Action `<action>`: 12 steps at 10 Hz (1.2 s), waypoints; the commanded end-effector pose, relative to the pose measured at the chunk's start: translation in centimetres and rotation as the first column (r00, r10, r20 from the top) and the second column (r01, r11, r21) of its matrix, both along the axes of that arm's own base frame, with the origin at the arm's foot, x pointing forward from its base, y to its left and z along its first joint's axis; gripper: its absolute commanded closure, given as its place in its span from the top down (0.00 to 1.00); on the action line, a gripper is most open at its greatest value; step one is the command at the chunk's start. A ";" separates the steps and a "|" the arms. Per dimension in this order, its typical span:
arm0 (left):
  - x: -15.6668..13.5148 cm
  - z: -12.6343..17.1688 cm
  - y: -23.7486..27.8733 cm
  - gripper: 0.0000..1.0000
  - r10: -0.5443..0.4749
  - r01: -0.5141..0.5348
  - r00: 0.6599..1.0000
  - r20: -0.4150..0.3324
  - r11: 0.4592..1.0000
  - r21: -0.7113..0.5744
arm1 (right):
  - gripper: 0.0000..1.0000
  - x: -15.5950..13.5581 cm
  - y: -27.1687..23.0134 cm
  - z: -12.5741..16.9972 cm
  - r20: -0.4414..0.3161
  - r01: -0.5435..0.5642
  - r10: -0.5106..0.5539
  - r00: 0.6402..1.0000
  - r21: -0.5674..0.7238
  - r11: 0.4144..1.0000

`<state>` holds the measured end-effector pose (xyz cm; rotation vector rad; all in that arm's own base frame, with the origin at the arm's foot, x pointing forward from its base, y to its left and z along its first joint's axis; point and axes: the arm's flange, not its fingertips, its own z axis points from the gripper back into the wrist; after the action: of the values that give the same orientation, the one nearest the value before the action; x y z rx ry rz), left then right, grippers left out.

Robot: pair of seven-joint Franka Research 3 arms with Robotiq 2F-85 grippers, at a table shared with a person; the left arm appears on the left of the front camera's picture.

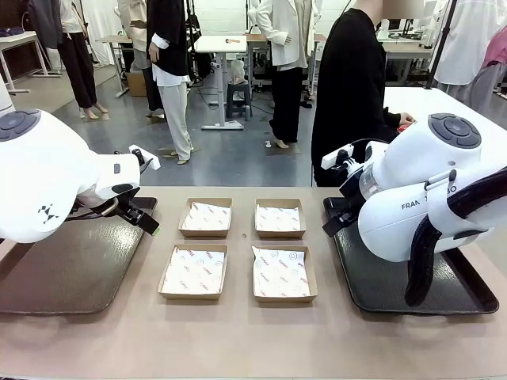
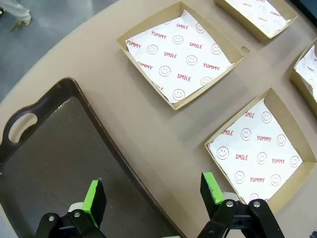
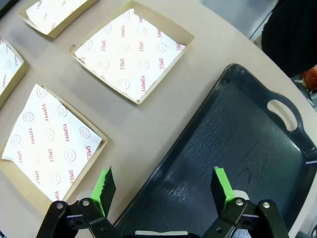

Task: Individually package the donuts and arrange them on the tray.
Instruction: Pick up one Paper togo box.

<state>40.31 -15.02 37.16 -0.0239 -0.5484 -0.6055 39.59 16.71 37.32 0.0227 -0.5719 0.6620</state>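
Left wrist view: left claw [image 2: 152, 191] released above the inner edge of the left tray [image 2: 54, 148]; open worktop [image 2: 148, 129] runs between it and the boxes [image 2: 148, 23]. Right claw [image 3: 163, 181] released over the edge of the right tray [image 3: 237, 144]. Where the donuts are, I cannot tell.

right tray [image 1: 380, 289] partly behind arm, left tray [image 1: 71, 269] edge-cropped

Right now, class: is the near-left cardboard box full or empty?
Empty: the box holds only its printed paper liner, with nothing resting on it.
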 end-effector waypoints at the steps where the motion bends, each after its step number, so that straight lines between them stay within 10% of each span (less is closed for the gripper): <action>1: 0.0 0.0 0.0 1.00 0.000 0.000 1.000 0.000 1.000 0.000 | 1.00 0.0 0.0 0.0 0.000 0.000 0.000 1.000 0.000 1.000; 10: 0.0 0.0 0.0 1.00 0.000 0.000 1.000 0.000 1.000 0.000 | 1.00 0.0 0.0 0.0 0.000 0.000 0.000 1.000 0.000 1.000; 12: -4.4 1.5 1.7 1.00 -0.020 0.021 0.997 -0.069 1.000 0.010 | 1.00 -4.8 -1.2 1.9 -0.001 -0.041 0.041 0.999 -0.070 0.997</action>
<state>40.00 -14.89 37.60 -0.0228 -0.5185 -0.6069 39.27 16.82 38.33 -0.0011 -0.5734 0.6997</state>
